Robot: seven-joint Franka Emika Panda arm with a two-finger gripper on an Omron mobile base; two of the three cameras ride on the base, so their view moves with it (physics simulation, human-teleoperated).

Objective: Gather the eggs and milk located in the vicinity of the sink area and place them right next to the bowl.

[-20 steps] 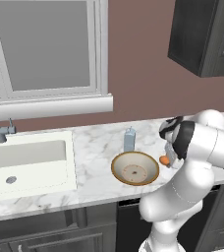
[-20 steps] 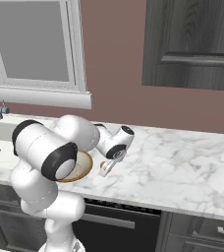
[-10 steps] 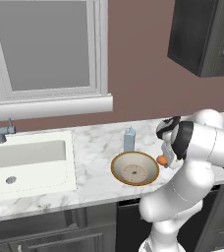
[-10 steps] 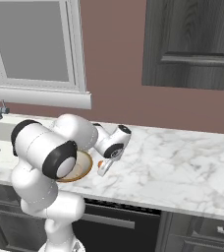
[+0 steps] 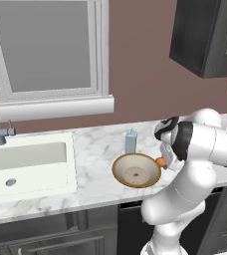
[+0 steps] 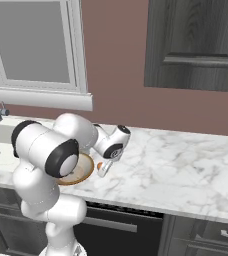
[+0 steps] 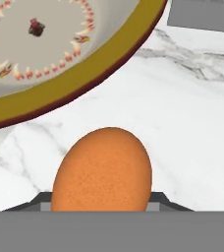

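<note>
Egg (image 7: 101, 170) is sitting clamped in my pincer (image 5: 163, 160), low in the hand view, hanging just beside the bowl (image 5: 136, 170) rim at centre frame. I am holding it close over the table (image 6: 186, 167) so it lands gently next to the bowl.

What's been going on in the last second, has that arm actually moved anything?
The claw, shut on the egg, has carried it leftward to just beside the bowl. It has not let go. The bowl, the milk and the sink stayed put.
</note>
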